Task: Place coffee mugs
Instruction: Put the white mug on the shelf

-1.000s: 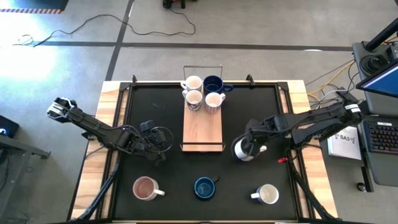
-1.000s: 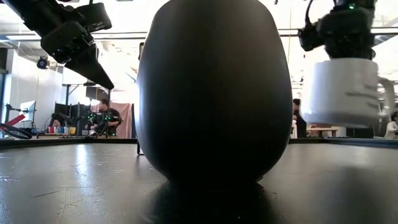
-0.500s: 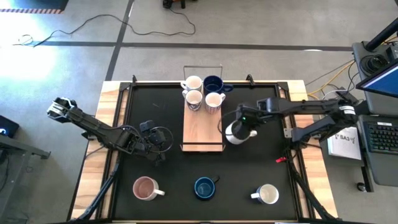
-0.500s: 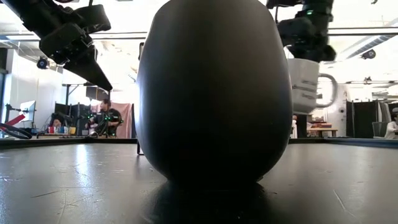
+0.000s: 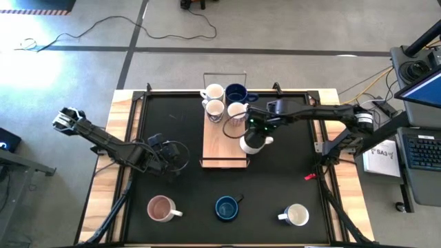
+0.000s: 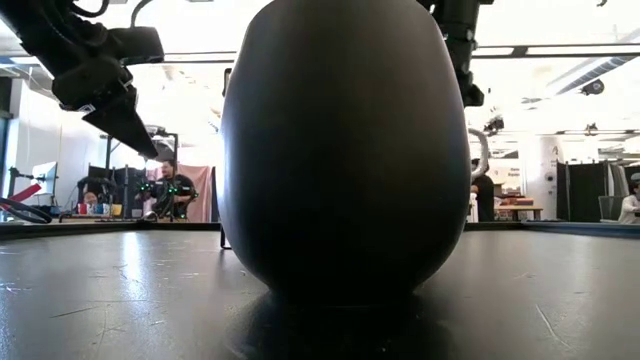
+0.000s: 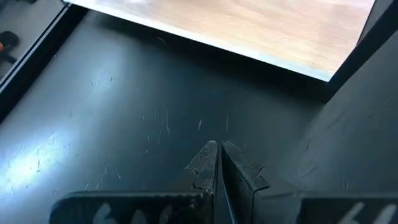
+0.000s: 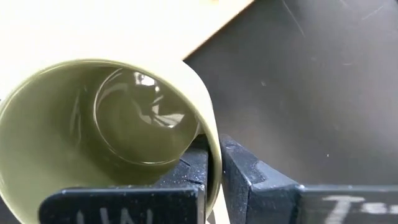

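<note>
Overhead, the right gripper (image 5: pixel 252 135) was pinched on the rim of a green-lined mug (image 5: pixel 252 142), seemingly upright at the wooden tray's (image 5: pixel 222 143) right edge, bare board lying leftward, while the left gripper (image 7: pixel 217 163), closed and empty, waited beyond the tray.

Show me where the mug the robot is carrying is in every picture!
High view: the cream ceramic mug hangs in the right gripper over the wooden tray's right edge.
Low view: only a pale sliver shows, beside the big dark mug.
Left wrist view: not in it.
Right wrist view: mug, rim pinched by the fingers.
Shared landmark: the wooden tray.
</note>
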Controlling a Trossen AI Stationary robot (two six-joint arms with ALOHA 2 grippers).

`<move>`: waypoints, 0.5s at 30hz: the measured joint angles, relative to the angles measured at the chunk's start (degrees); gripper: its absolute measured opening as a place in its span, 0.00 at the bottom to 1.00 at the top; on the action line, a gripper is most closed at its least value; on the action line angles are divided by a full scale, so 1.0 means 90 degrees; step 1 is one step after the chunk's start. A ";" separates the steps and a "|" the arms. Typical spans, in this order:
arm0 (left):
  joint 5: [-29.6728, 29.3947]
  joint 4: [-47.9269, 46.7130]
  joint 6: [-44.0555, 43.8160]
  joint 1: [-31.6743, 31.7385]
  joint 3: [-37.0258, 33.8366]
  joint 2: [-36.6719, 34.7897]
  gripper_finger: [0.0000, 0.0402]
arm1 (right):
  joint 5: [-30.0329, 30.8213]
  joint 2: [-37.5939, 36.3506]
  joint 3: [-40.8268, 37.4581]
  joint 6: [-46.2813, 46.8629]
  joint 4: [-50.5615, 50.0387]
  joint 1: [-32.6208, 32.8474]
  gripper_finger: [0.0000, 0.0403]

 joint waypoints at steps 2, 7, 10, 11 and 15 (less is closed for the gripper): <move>-0.0012 -0.0083 -0.0109 -0.0048 0.0000 0.0000 0.01 | 0.0010 0.0160 0.0102 -0.0078 0.0013 -0.0079 0.03; -0.0069 -0.0088 -0.0122 -0.0094 0.0000 0.0000 0.01 | 0.0002 0.0457 0.0290 -0.0169 0.0066 -0.0190 0.03; -0.0090 -0.0088 -0.0120 -0.0094 0.0000 0.0000 0.01 | -0.0131 0.0598 0.0410 -0.0197 0.0092 -0.0212 0.03; -0.0090 -0.0091 -0.0120 -0.0094 0.0000 0.0000 0.01 | -0.0206 0.0632 0.0453 -0.0190 0.0132 -0.0223 0.03; -0.0090 -0.0117 -0.0120 -0.0094 0.0000 0.0000 0.01 | -0.0307 0.0829 0.0698 -0.0182 0.0185 -0.0235 0.03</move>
